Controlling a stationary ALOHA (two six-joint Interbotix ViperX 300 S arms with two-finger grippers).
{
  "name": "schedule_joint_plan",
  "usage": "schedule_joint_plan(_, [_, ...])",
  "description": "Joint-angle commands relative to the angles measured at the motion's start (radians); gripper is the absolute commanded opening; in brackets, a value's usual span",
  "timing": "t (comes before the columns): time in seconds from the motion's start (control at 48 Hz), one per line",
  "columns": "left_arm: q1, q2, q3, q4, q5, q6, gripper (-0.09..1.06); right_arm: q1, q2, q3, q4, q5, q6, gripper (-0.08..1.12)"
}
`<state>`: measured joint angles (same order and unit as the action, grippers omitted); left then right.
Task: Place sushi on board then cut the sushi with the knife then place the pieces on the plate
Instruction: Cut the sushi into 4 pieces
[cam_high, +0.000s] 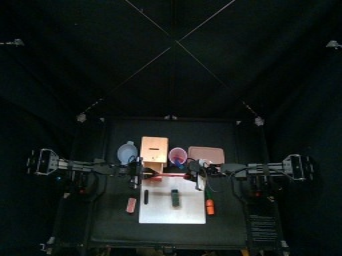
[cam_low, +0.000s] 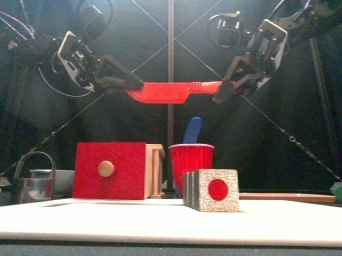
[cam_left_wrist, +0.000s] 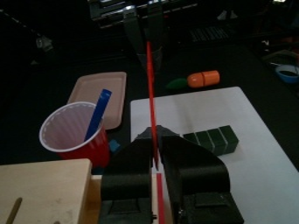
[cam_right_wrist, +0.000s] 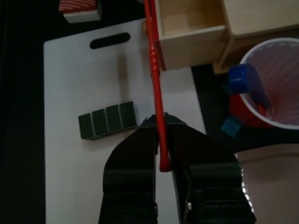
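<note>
Red knife (cam_low: 174, 92) aloft between left gripper (cam_low: 132, 87) and right gripper (cam_low: 219, 93), over white board (cam_high: 158, 212)

cup (cam_low: 191, 158) base behind sushi (cam_low: 211, 190), box (cam_right_wrist: 263, 22) cropped

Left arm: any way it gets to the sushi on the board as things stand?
Probably not yet. The left end effector is shut on the red knife, held in the air with the right end effector on its other end. The sushi roll itself lies uncovered on the white board.
</note>
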<state>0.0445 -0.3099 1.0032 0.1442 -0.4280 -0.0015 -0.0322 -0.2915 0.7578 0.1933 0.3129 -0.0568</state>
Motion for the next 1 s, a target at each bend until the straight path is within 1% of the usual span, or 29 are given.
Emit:
schedule_joint_plan(0.021, [-0.078, 0.048, -0.017, -0.041, -0.003, 0.000, 0.43, 0.018, 0.000, 0.009, 0.003, 0.034, 0.002, 0.39])
schedule_joint_plan(0.042, [-0.104, 0.071, -0.026, -0.060, -0.003, 0.002, 0.42, 0.021, 0.000, 0.009, 0.003, 0.034, 0.002, 0.37])
schedule_joint_plan(0.083, [-0.137, 0.112, -0.041, -0.087, -0.002, 0.005, 0.40, 0.021, 0.000, 0.009, 0.005, 0.037, 0.002, 0.36])
schedule_joint_plan(0.125, [-0.156, 0.147, -0.057, -0.106, -0.003, 0.006, 0.37, 0.026, 0.000, 0.009, 0.002, 0.046, 0.002, 0.35])
schedule_joint_plan(0.167, [-0.166, 0.179, -0.074, -0.118, -0.005, 0.006, 0.34, 0.028, 0.002, 0.009, 0.003, 0.061, 0.002, 0.34])
schedule_joint_plan(0.25, [-0.181, 0.236, -0.110, -0.121, -0.008, 0.006, 0.31, 0.046, 0.014, 0.012, -0.002, 0.097, 0.002, 0.34])
schedule_joint_plan(0.417, [-0.218, 0.345, -0.181, -0.120, -0.002, 0.009, 0.31, 0.091, 0.058, 0.029, -0.006, 0.127, 0.002, 0.34])
schedule_joint_plan(0.5, [-0.221, 0.382, -0.213, -0.118, -0.002, 0.011, 0.31, 0.092, 0.067, 0.032, -0.028, 0.133, 0.000, 0.34])
schedule_joint_plan(0.562, [-0.213, 0.393, -0.227, -0.110, 0.000, 0.020, 0.30, 0.089, 0.064, 0.029, -0.060, 0.133, 0.002, 0.34])
schedule_joint_plan(0.667, [-0.212, 0.402, -0.244, -0.109, 0.015, 0.067, 0.30, 0.089, 0.063, 0.032, -0.117, 0.141, 0.002, 0.34])
schedule_joint_plan(0.708, [-0.212, 0.405, -0.250, -0.110, 0.028, 0.094, 0.30, 0.089, 0.063, 0.034, -0.124, 0.143, 0.002, 0.34])
schedule_joint_plan(0.75, [-0.210, 0.408, -0.256, -0.112, 0.038, 0.107, 0.30, 0.089, 0.066, 0.032, -0.130, 0.144, 0.002, 0.34])
schedule_joint_plan(0.854, [-0.202, 0.411, -0.262, -0.115, 0.060, 0.115, 0.30, 0.087, 0.067, 0.032, -0.135, 0.140, 0.002, 0.34])
schedule_joint_plan(0.958, [-0.183, 0.413, -0.261, -0.114, 0.063, 0.115, 0.30, 0.083, 0.067, 0.032, -0.140, 0.137, 0.002, 0.34])
schedule_joint_plan(1.0, [-0.179, 0.414, -0.259, -0.114, 0.063, 0.117, 0.30, 0.081, 0.069, 0.032, -0.140, 0.135, 0.002, 0.34])
